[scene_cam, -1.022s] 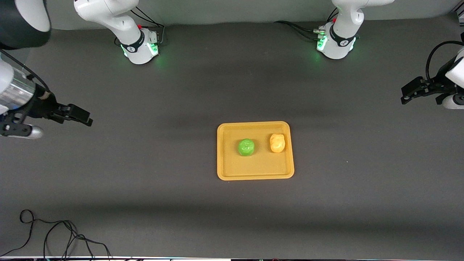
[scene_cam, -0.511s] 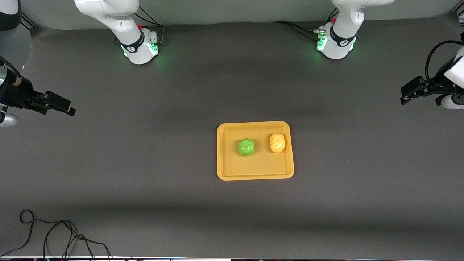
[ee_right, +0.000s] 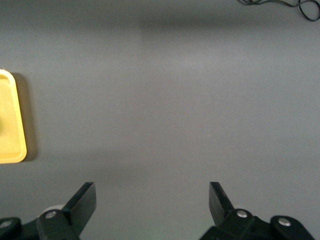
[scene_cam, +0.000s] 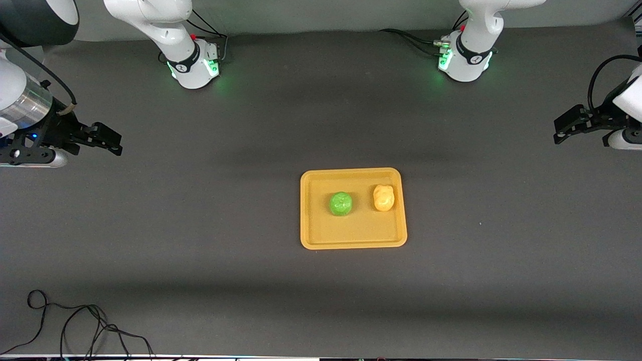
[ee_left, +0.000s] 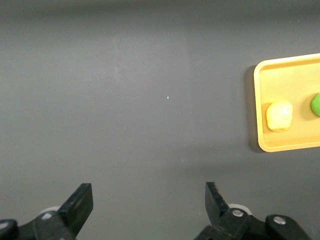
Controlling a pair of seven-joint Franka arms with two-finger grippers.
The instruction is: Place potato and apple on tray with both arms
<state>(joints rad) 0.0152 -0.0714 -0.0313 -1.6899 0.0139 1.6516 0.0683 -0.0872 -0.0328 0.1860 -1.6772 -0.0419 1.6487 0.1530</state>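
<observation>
Apple (scene_cam: 340, 204) and potato (scene_cam: 383, 197) side by side on tray (scene_cam: 353, 240), mid-counter (scene_cam: 200, 225). Left tool (scene_cam: 564, 129) and right tool (scene_cam: 106, 139) spread wide, empty, over opposite counter ends. Little risk left: only a stray sweep back could nudge tray and roll fruit.
</observation>
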